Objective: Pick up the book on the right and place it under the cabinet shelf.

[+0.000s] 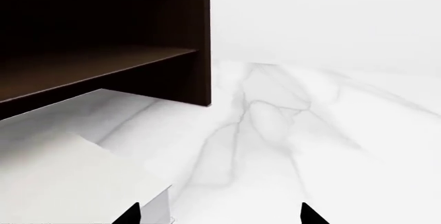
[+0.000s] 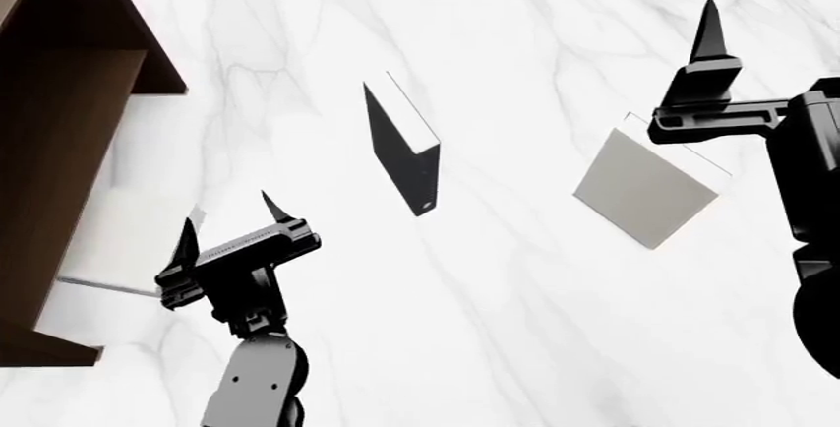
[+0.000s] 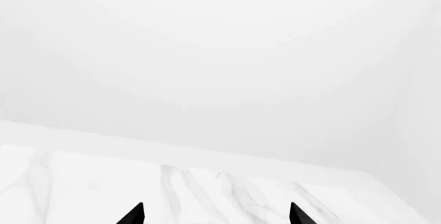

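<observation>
Pretty clearly a simulated test scene and not a real room: everything sits on one big white marble tabletop (image 2: 552, 329) with grey veins, and behind it there's just a blank white wall (image 3: 220, 64) with nothing on it. The only furniture is a dark brown wooden cabinet (image 2: 66, 142) with a shelf (image 1: 90, 72) inside, plus a few plain books lying around, like a black book (image 2: 400, 156) and a beige-grey book (image 2: 643, 189), so it reads as a bare study or office-style mockup.
</observation>
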